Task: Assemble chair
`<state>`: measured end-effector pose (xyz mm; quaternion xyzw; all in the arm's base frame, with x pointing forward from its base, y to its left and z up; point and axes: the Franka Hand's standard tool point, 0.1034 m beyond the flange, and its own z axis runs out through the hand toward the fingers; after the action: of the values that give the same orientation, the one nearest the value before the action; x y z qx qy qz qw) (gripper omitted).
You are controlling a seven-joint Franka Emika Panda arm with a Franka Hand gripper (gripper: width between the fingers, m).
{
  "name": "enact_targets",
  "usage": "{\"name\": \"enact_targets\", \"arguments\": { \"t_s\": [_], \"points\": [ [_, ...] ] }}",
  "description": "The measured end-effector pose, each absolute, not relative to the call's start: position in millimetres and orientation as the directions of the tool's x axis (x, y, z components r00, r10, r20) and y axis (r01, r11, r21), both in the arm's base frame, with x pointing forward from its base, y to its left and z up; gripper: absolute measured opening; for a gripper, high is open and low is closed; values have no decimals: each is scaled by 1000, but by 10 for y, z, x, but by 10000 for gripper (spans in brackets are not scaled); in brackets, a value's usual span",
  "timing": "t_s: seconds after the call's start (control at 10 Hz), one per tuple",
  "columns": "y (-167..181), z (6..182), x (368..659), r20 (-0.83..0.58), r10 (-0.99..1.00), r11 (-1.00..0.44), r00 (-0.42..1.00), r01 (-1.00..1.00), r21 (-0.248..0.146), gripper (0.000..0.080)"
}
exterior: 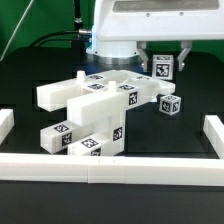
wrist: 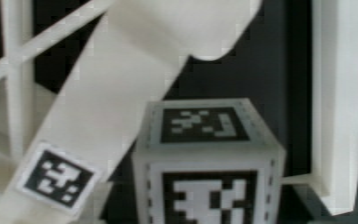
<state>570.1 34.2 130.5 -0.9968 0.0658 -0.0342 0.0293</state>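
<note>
My gripper (exterior: 163, 71) is shut on a small white tagged cube (exterior: 163, 67) and holds it above the table, at the exterior view's right of the chair assembly (exterior: 90, 108). That assembly is a cluster of white panels and square legs with tag markers, lying left of centre. A second tagged cube (exterior: 170, 103) rests on the black table just below the held one. In the wrist view the held cube (wrist: 202, 150) fills the space between the jaws of my gripper (wrist: 202, 205). A long tagged leg (wrist: 87, 140) slants past beside the cube.
White border rails run along the front (exterior: 110, 168), the exterior view's left (exterior: 5, 125) and its right (exterior: 212, 132). The large white robot housing (exterior: 150, 25) hangs over the back of the black table (exterior: 185, 140).
</note>
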Motion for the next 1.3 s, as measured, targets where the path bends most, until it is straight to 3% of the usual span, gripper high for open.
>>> {"name": "enact_targets", "arguments": {
  "t_s": [0.2, 0.6, 0.9, 1.3],
  "points": [
    [120, 1501, 5926, 57, -139, -988, 989, -134, -72, 285],
    [110, 1454, 5911, 60, -135, -989, 989, -131, -68, 287],
    [-251, 1380, 5973, 118, -45, -999, 992, -42, -31, 287],
    [-272, 1351, 5986, 115, -51, -998, 992, -48, -28, 287]
  ]
}}
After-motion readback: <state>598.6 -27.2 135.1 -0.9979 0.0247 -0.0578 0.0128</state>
